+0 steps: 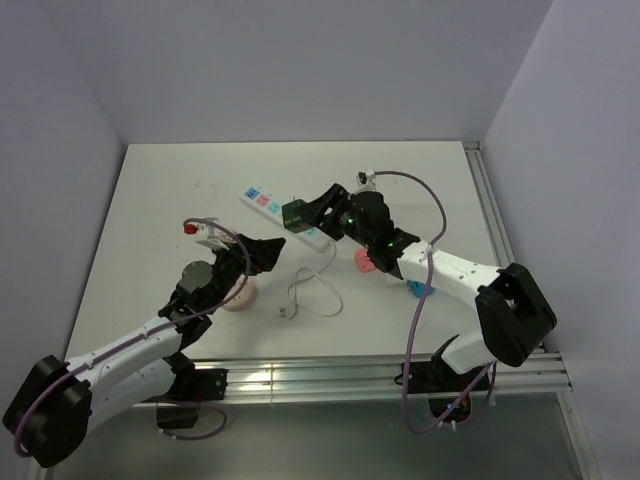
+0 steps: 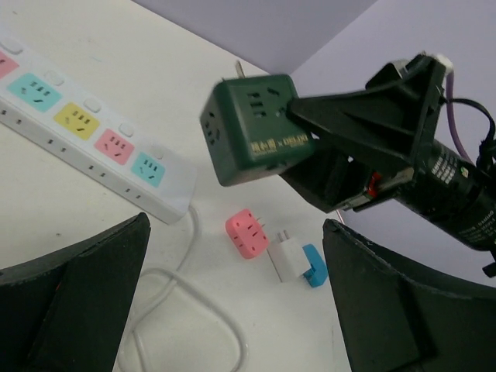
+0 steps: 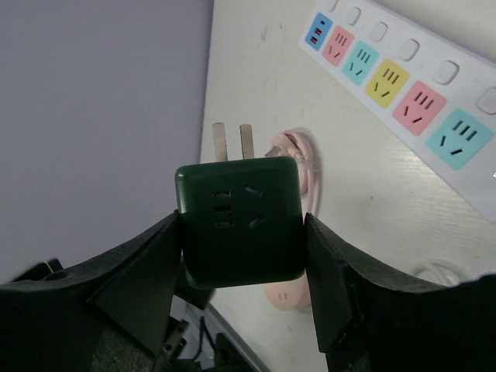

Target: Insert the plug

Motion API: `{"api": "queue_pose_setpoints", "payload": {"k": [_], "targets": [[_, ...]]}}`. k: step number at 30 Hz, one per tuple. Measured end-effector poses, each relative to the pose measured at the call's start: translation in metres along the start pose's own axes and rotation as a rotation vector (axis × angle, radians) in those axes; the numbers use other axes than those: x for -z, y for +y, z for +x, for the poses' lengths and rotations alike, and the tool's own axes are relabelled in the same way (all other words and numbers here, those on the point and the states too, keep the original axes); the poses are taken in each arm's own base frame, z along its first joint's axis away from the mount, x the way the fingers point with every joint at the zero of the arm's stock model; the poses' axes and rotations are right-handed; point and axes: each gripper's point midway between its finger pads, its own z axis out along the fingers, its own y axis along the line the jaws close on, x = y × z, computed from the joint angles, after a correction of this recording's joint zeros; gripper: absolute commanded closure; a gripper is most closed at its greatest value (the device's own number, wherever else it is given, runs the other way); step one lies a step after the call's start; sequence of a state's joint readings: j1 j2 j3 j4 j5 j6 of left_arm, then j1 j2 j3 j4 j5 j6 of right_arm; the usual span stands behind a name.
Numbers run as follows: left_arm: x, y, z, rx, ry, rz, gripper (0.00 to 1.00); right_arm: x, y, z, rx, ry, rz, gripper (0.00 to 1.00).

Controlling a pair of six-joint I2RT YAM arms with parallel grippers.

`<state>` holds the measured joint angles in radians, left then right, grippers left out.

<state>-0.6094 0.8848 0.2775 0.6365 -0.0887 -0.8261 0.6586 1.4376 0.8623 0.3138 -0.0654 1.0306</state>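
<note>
My right gripper (image 3: 240, 246) is shut on a dark green cube plug (image 3: 239, 208), one finger on each side, its two metal prongs (image 3: 232, 139) sticking out ahead. The plug (image 1: 296, 213) hangs high in the air, well clear of the white power strip (image 1: 262, 200), whose coloured sockets (image 3: 403, 85) lie to the right in the right wrist view. In the left wrist view the plug (image 2: 252, 128) floats to the right of the strip (image 2: 85, 132). My left gripper (image 1: 272, 252) stands wide open, nothing between its fingers, a short way left of and nearer than the plug.
A pink adapter (image 2: 248, 232), a white charger (image 2: 288, 261) and a blue piece (image 2: 315, 267) lie together on the table beyond the left gripper. The strip's white cable (image 1: 310, 295) loops toward the front. A round pink object (image 1: 240, 295) sits under the left arm.
</note>
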Motion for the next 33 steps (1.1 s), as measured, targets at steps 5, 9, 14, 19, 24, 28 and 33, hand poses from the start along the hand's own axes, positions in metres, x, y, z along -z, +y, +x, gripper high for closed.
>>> {"api": "queue_pose_setpoints", "payload": {"k": [5, 9, 14, 19, 24, 28, 33], "targets": [[-0.003, -0.017, 0.017, -0.081, -0.017, 0.028, 0.0, 0.0, 0.009, -0.003, -0.094, -0.011, -0.02, 0.83], [-0.009, -0.013, 0.023, -0.141, -0.035, 0.003, 0.01, 0.0, 0.014, -0.003, -0.133, -0.01, -0.029, 0.83], [-0.018, -0.005, 0.025, -0.19, -0.05, -0.037, 0.0, 0.0, 0.018, 0.002, -0.154, -0.004, -0.035, 0.83], [-0.024, -0.015, 0.016, -0.215, -0.095, -0.018, 0.0, 0.0, 0.029, 0.005, -0.165, 0.01, -0.051, 0.83], [-0.027, -0.022, 0.013, -0.233, -0.114, 0.003, 0.01, -0.001, 0.034, 0.01, -0.183, 0.02, -0.057, 0.83], [-0.031, -0.027, 0.013, -0.251, -0.118, 0.013, 0.01, -0.002, 0.033, 0.017, -0.191, 0.028, -0.04, 0.82], [-0.037, -0.031, 0.01, -0.273, -0.132, 0.011, 0.0, -0.002, 0.033, 0.022, -0.197, 0.032, -0.029, 0.8]]}}
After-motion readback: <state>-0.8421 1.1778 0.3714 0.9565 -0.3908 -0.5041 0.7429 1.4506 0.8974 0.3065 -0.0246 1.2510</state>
